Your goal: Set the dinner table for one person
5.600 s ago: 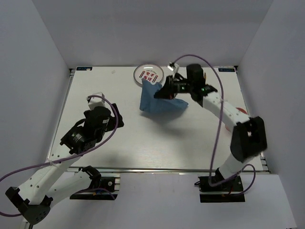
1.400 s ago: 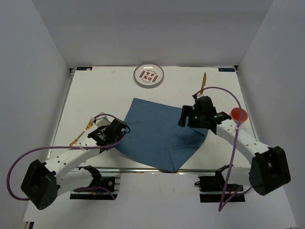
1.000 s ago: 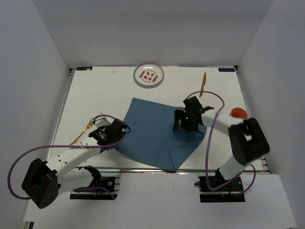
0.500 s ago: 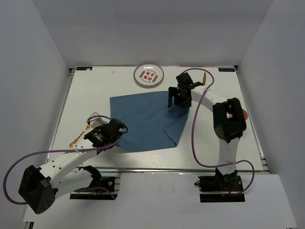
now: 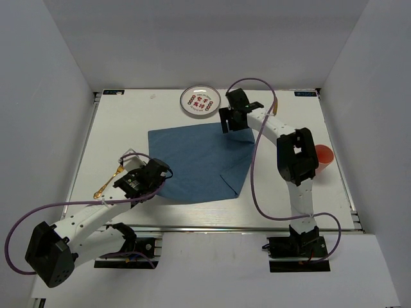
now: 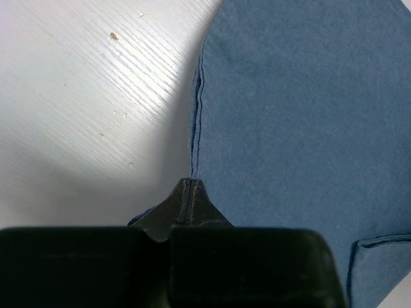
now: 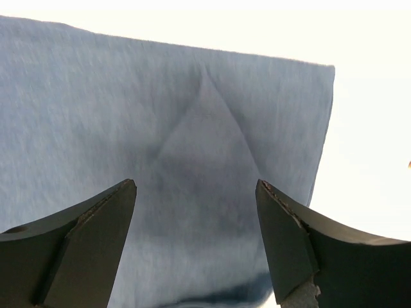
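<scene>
The blue placemat lies spread on the white dinner table, its near right corner folded over. My left gripper is shut on the mat's near left edge; the left wrist view shows the fingertips pinched together on the seam of the placemat. My right gripper hovers open over the mat's far right corner. In the right wrist view its gripper has wide jaws with only the placemat below, nothing between them.
A patterned plate sits at the far edge. A gold knife lies far right, a gold fork at the left beside my left arm, and a red cup at the right. A metal rail runs along the near edge.
The placemat has shifted left and turned square to the table. My right gripper has moved from the mat's right side to its far right corner. The left gripper stays shut on the mat.
</scene>
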